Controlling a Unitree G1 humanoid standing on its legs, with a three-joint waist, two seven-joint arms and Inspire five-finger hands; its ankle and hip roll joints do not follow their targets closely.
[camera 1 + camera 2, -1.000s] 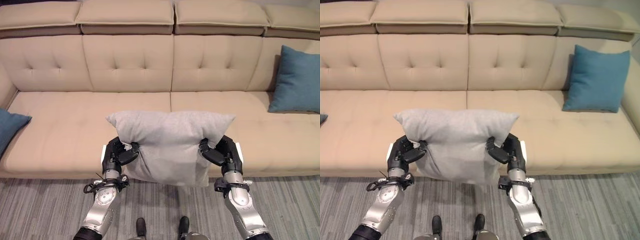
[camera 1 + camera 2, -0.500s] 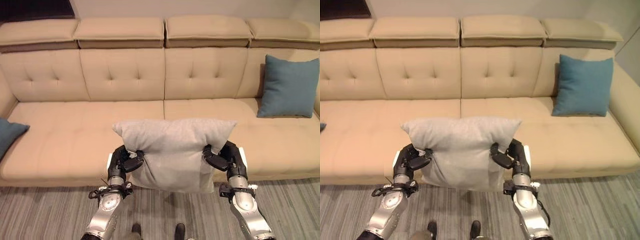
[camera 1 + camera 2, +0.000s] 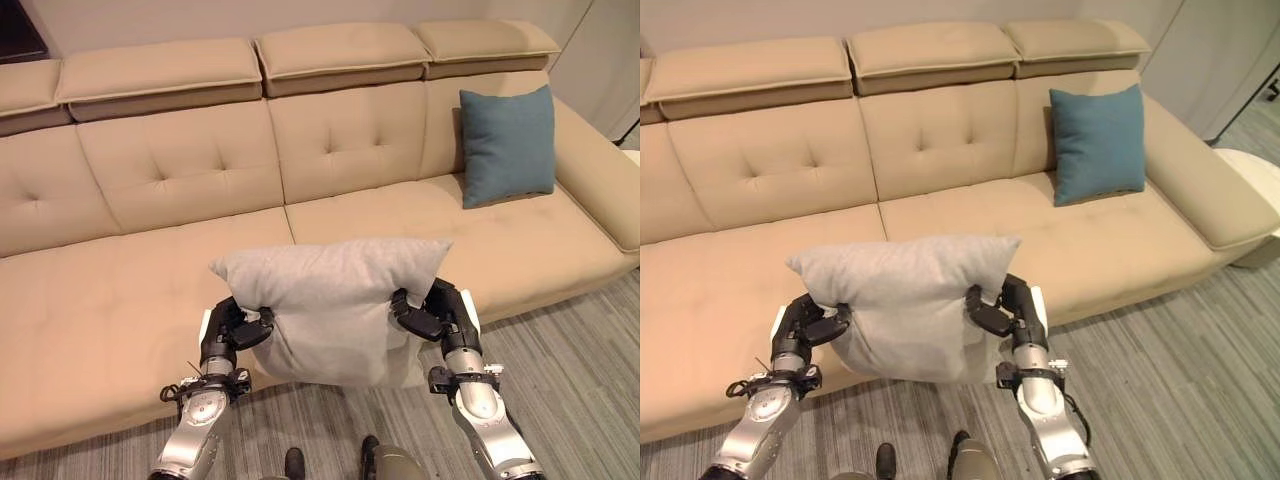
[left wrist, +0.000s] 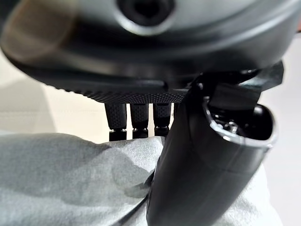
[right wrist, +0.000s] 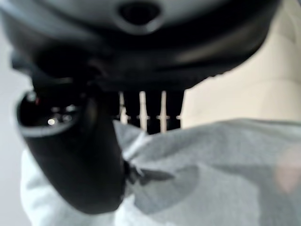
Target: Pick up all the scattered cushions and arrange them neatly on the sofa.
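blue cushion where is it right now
The blue cushion stands upright against the sofa backrest at its right end, beside the armrest.

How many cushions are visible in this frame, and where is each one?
2. A grey cushion is held between the left hand and right hand over the sofa's front edge. A teal cushion leans against the backrest at the right end. Others may lie outside the views.

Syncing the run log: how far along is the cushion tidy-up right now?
Done: one teal cushion stands upright against the backrest at the right end of the sofa. In hand: the grey cushion is pinched at its sides by the left hand and right hand, held above the seat's front edge. Left: setting the grey cushion down on the sofa.
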